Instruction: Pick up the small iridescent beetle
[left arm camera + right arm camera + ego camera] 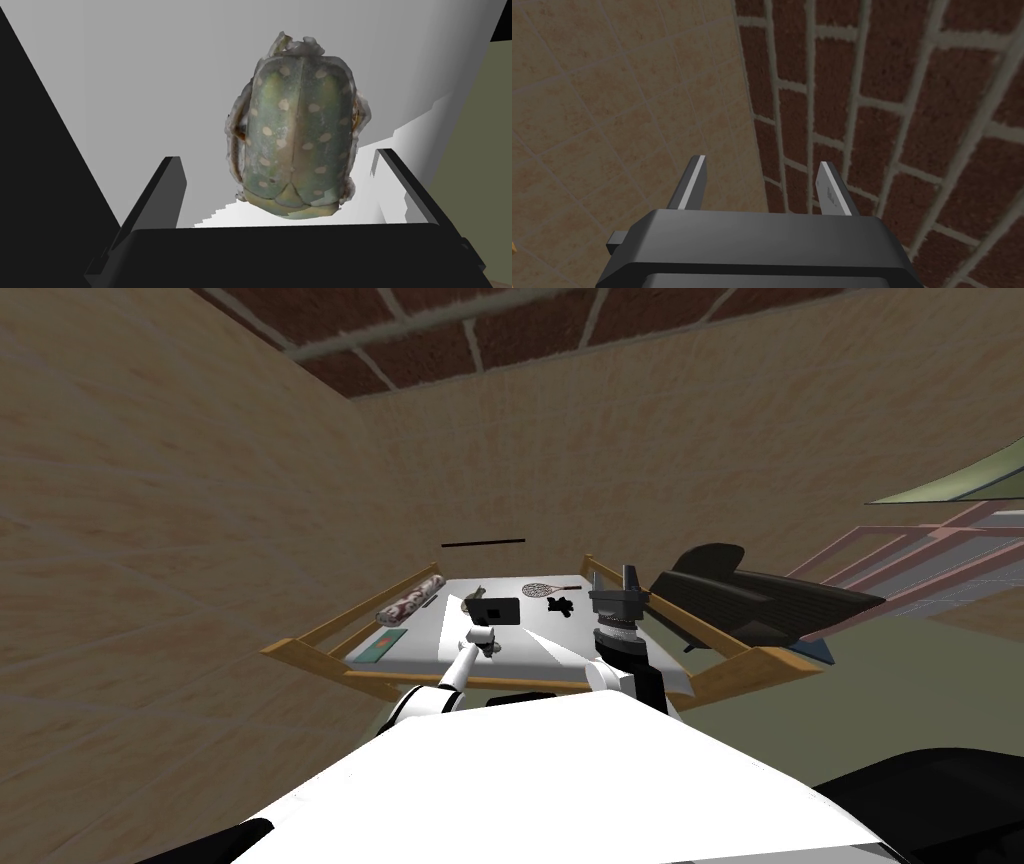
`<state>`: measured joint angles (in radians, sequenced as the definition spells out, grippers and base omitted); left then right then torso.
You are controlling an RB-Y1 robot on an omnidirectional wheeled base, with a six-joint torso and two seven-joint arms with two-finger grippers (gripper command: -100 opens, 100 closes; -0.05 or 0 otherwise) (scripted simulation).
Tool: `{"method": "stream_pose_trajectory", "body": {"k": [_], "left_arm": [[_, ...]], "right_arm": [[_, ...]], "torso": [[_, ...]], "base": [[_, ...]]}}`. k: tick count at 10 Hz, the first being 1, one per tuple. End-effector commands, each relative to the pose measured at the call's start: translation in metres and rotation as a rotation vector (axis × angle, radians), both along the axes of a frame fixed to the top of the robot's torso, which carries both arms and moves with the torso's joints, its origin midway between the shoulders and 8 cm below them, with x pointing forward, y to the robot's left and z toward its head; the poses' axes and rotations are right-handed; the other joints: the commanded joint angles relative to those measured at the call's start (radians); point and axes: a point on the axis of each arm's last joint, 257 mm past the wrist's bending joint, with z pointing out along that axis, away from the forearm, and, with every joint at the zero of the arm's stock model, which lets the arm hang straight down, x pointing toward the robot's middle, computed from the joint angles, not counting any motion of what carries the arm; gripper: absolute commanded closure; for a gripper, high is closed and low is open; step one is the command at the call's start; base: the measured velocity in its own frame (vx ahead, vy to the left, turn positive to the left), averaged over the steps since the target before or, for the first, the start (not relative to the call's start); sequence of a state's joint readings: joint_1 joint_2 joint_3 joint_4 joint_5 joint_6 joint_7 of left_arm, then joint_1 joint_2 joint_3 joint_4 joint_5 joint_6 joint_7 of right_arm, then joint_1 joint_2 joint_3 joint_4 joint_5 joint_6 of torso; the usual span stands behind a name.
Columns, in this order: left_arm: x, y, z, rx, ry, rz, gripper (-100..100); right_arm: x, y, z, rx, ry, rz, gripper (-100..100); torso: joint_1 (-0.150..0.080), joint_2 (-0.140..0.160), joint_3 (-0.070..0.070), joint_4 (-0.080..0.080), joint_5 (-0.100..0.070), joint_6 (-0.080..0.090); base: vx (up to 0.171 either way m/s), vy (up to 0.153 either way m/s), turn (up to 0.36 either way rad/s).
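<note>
The beetle (297, 135) is green with pale spots and lies on the pale grey table top (125, 75). My left gripper (277, 156) is open just above it, and the beetle's near end sits between the two dark fingers (160, 190), neither of which touches it. In the head view the beetle (476, 594) lies at the table's far left-middle, with the left gripper (484, 602) right at it. The right gripper (631, 573) is raised over the table's right side, pointing up. Its fingers (694, 185) stand open with nothing between them.
The table (540, 653) has a wooden frame (320, 660). On it lie a patterned roll (410, 600), a flat green item (385, 645), a small racket (545, 589) and a small black object (562, 606). A large black shape (760, 593) lies past the right rail.
</note>
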<state>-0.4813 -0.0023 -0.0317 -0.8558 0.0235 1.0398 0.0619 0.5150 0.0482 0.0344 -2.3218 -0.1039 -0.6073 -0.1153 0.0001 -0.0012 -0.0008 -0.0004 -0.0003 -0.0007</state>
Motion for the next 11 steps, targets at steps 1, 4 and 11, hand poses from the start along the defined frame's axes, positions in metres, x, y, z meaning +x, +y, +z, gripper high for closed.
{"method": "stream_pose_trajectory", "body": {"k": [1, 4, 11], "left_arm": [[0.000, 0.000, 0.000, 0.000, 0.000, 0.000, 100], [0.000, 0.000, 0.000, -0.001, -0.001, 0.000, 100], [0.010, -0.002, 0.017, 0.000, 0.002, -0.003, 0]], "right_arm": [[0.000, 0.000, 0.000, 0.000, 0.000, 0.000, 0], [0.000, 0.000, 0.000, 0.000, 0.000, 0.000, 0], [0.000, 0.000, 0.000, 0.000, 0.000, 0.000, 0]], "torso": [[0.000, 0.000, 0.000, 0.000, 0.000, 0.000], [0.000, 0.000, 0.000, 0.000, 0.000, 0.000], [0.001, 0.003, 0.002, 0.001, 0.000, 0.000]], "base": [[0.000, 0.000, 0.000], [0.000, 0.000, 0.000], [-0.024, 0.006, 0.007]]}}
